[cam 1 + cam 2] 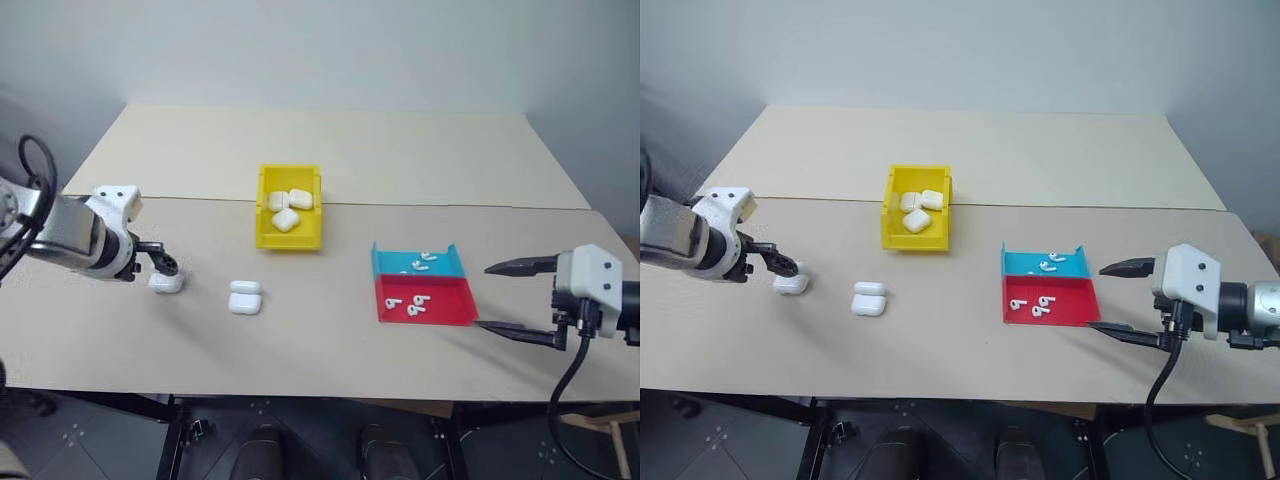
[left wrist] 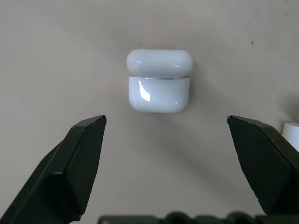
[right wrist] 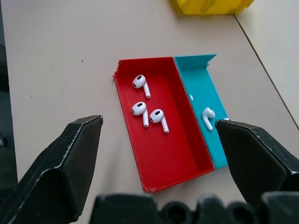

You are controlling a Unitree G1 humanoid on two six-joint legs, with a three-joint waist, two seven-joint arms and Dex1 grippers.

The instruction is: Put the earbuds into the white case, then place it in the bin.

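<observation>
The left gripper [image 2: 166,123], fingers spread wide, hangs just above the white case [image 2: 159,81], whose hinge line runs across the gap between the fingers. The right gripper [image 3: 159,128], also spread, faces the earbuds [image 3: 149,112]: 3 in the red tray [image 3: 175,163], more in the blue tray [image 3: 198,79]. The head view adds the bin [image 1: 268,235] holding 3 cases and a second open case [image 1: 245,298] nearby.

bin [image 3: 212,5] cut by frame edge, second case [image 2: 292,134] — sliver only
</observation>
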